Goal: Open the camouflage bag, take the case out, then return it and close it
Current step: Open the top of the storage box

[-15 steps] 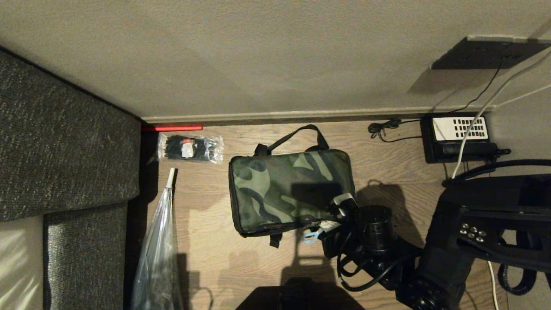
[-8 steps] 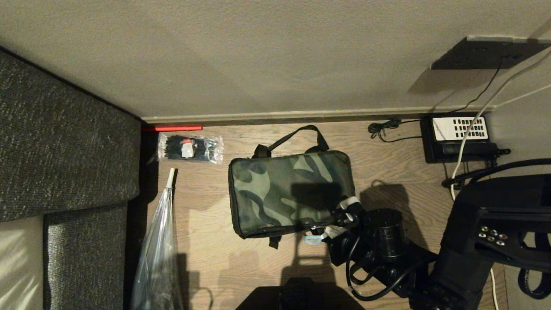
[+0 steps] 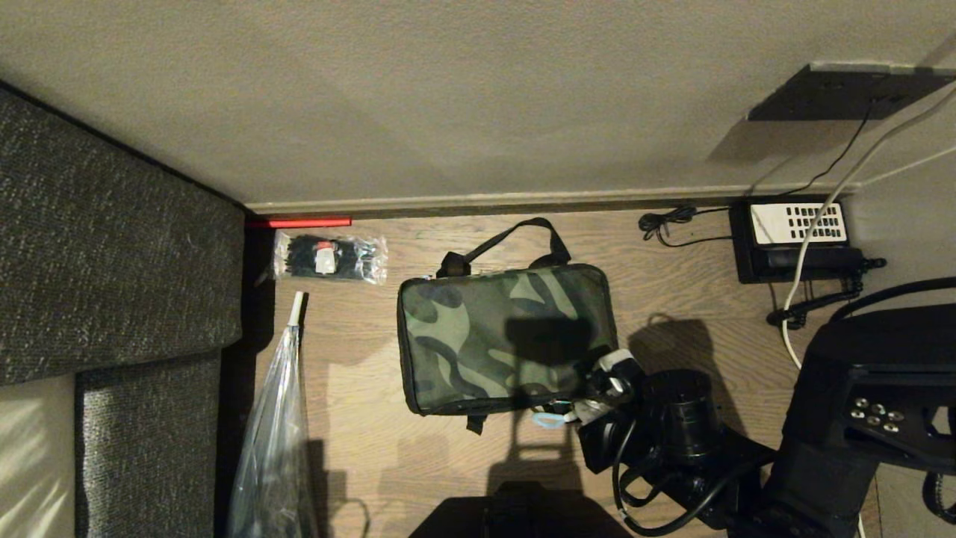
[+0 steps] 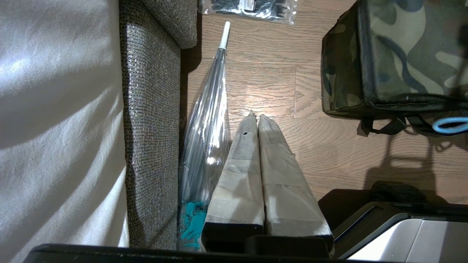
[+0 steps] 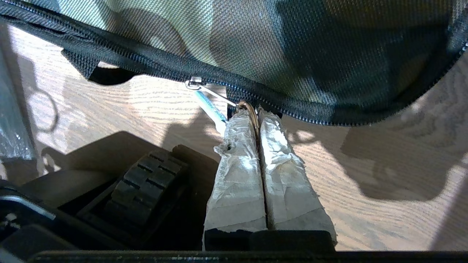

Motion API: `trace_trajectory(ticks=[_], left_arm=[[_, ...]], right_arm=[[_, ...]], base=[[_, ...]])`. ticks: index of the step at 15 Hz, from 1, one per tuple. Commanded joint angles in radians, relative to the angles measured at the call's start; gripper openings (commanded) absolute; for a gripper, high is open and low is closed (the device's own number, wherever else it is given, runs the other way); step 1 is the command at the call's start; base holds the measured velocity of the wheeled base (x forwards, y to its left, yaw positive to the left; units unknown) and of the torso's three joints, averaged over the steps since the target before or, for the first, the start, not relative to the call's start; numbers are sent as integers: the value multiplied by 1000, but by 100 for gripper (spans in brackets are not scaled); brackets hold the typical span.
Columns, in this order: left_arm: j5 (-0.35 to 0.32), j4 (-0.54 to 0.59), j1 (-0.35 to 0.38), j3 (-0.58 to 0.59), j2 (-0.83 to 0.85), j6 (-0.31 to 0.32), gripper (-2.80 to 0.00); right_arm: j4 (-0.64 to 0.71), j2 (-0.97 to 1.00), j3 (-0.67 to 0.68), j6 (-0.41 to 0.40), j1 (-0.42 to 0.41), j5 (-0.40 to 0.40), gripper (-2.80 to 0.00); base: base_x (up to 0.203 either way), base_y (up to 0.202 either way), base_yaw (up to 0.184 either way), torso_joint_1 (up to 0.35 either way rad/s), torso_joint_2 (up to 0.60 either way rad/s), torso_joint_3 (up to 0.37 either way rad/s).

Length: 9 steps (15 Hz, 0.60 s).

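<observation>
Head view shows the camouflage bag (image 3: 508, 336) lying flat on the wooden floor (image 3: 672, 246), camouflage top up, one black strap handle (image 3: 515, 235) looped out toward the wall (image 3: 448, 97) and a shorter strap end poking from its near edge. The right gripper (image 3: 594, 396) sits at the bag's near right corner, its taped fingers (image 3: 612, 368) at the zipper line, beside a pale blue loop (image 3: 547, 420) that hangs there.

Right wrist view gives the close look: the two paper-wrapped fingers (image 5: 237, 153) are pressed together, pinching a thin ring at the zipper (image 5: 175, 69) of the bag, with the metal zipper pull (image 5: 195, 83) and its blue cord just beside the tips. The zipper teeth run closed along the whole visible edge (no red lining shows anywhere), and the case is not visible.

Left wrist view shows the left gripper (image 4: 255, 117) hanging over bare floor, well apart from the bag, its wrapped fingers closed flat against each other on nothing. Next to it a folded clear umbrella (image 4: 208, 120) lies along the grey sofa (image 4: 150, 109).

Near the wall a clear packet of black cable ties (image 3: 330, 258) carries a small white-and-red label, too small to read. A black telephone (image 3: 795, 239) with a white keypad sits at the far right with cords trailing; its key markings cannot be read.
</observation>
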Motion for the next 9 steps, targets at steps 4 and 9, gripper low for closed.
trace_trajectory(ticks=[4,9], left_arm=[[1,0,0,3,-2,0,-280],[1,0,0,3,-2,0,-280]], right_arm=[[-6,-20,29,5,-1,-1,-280],[-5,-28,27,2,-15,4,-280]], base=[[0,0,0,0,0,0],[0,0,0,0,0,0]])
